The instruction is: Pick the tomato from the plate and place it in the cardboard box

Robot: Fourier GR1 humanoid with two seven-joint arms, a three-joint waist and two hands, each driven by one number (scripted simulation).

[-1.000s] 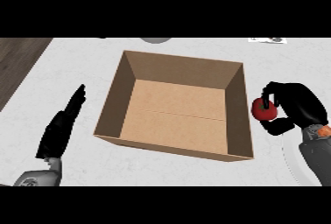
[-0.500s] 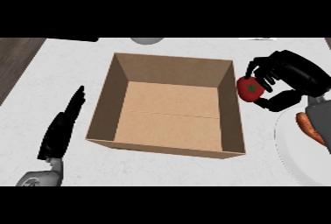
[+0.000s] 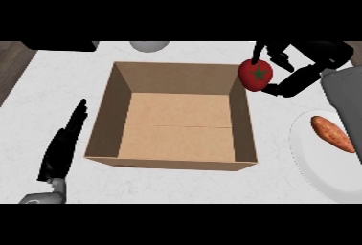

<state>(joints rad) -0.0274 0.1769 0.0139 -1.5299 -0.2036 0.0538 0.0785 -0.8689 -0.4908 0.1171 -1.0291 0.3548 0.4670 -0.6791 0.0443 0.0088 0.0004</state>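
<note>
Tomato (image 3: 255,75) sat pinched in the right hand (image 3: 305,67), fingers curled round its far side, thumb below; it hung at the cardboard box (image 3: 176,117)'s upper right corner, over the rim. Likely light, smooth-skinned, soft enough to bruise; best held across its widest part. Left hand (image 3: 65,143) lay flat beside the box's left wall, fingers straight, holding nothing.
</note>
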